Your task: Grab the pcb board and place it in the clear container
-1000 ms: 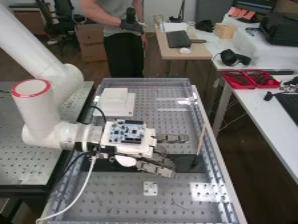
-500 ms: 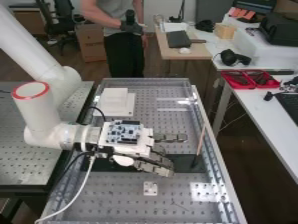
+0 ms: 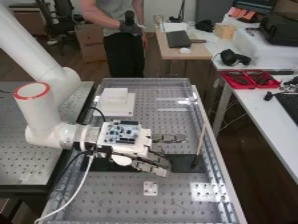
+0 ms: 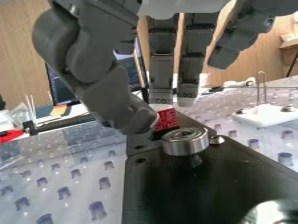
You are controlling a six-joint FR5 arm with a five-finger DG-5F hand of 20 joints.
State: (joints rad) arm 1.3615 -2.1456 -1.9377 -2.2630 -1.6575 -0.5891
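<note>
In the high view the hand (image 3: 149, 162) is over the black strip (image 3: 183, 161) across the bench, its fingers partly curled and nothing held. A blue-and-white circuit board (image 3: 122, 132) rides on top of the white mount behind the fingers. In the wrist view the hand (image 4: 166, 60) hangs open above the dark plate (image 4: 199, 185), thumb apart from the fingers. Past the thumb's tip stands a small red printed piece (image 4: 167, 119), partly covered; I cannot tell whether it is a board.
A metal bearing (image 4: 185, 141) sits on the dark plate. A thin upright stick (image 3: 200, 142) stands near the bench's right rail. White stepped block (image 3: 114, 102) lies at the far left, and a small white plate (image 3: 150, 188) nearer. Beyond it all are red bins (image 3: 249, 79).
The hand, with the circuit board on its mount, has shifted slightly left toward the arm's side. Its fingers keep the same partly curled shape, and the things on the bench have not moved.
</note>
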